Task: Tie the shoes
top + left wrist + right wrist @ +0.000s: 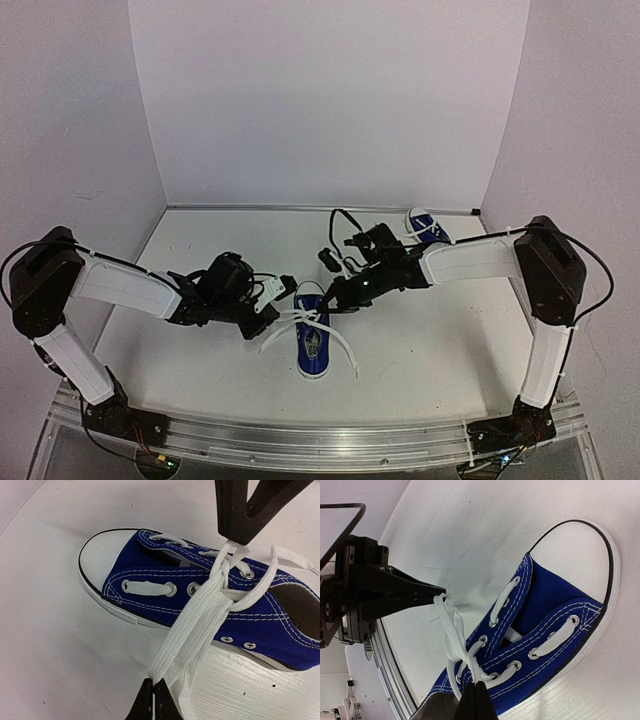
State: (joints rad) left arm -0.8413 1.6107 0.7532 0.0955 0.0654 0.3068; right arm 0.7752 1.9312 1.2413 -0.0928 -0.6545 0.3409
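Sneaker [313,340] sits between left tool [153,692] and right tool [476,692], each clenched on its white lace [200,615]

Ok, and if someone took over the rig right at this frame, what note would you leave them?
Left claw: shut on strands of the white lace, drawn taut out to the shoe's side.
Right claw: shut on the same lace where it crosses above the tongue.
Shoes: near shoe sits between the claws; second shoe lies far back on the right, neither claw on it.
Done: lace crossed and tensioned; no finished bow visible.
Left: complete this knot, then the second shoe, whose laces are too small to judge.
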